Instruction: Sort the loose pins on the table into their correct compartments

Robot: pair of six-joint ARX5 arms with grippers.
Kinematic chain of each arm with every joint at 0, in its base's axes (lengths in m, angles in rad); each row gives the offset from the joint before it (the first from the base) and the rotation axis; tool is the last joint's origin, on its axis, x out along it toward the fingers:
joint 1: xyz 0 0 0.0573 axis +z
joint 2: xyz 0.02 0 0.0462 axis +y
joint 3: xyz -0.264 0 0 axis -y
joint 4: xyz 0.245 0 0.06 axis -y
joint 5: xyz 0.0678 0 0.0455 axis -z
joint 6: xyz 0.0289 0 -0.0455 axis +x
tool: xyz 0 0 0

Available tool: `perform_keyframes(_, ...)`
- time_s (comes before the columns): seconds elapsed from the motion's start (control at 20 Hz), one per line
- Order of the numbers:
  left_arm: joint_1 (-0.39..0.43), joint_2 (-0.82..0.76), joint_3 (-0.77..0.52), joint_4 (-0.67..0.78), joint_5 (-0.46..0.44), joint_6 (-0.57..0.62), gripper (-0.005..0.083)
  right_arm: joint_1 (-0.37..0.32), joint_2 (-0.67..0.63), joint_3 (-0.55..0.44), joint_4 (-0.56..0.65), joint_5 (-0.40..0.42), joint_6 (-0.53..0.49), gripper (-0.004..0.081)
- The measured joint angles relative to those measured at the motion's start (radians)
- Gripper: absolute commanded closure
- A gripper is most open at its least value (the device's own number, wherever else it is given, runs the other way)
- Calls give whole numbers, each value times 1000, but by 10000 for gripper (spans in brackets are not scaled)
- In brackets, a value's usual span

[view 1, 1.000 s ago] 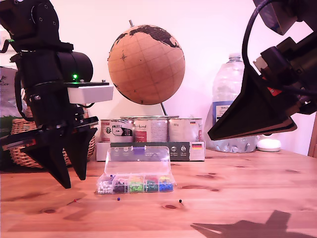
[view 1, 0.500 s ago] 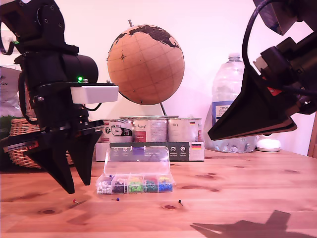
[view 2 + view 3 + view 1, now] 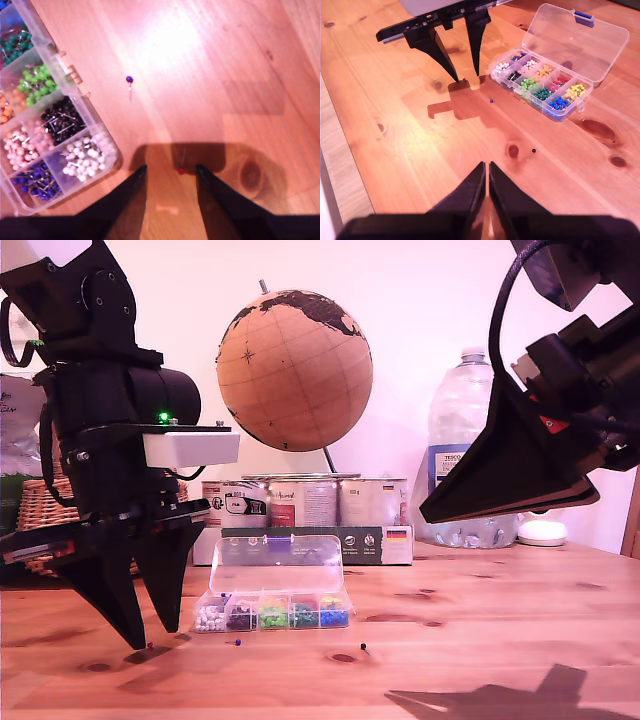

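The red pin lies on the table between the spread fingertips of my first gripper, which is open and low over the wood at the exterior view's left. A dark blue pin lies close to the clear box of compartments. The blackish pin rests further toward the exterior view's right. My second gripper is shut on nothing and hangs high at the exterior view's right. The box lid stands open.
Behind the box stand a cardboard tray of tins, a cork globe and a water bottle. A wicker basket sits at the exterior view's left, behind the first arm.
My first gripper has come down toward the table, and its fingertips now stand on either side of the red pin. The second arm and the pins have not moved.
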State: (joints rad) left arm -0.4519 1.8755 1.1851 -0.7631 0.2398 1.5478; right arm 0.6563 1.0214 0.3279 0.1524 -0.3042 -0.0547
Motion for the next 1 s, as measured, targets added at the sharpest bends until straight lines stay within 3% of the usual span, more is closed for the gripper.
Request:
perform_keyframes(0.4,-5,5,1,-6,-3,0,551,0,0,0,0,0,0,782)
perform_keyframes(1.0,-11,5,1,-21,-10,0,687,0,0,0,0,0,0,782)
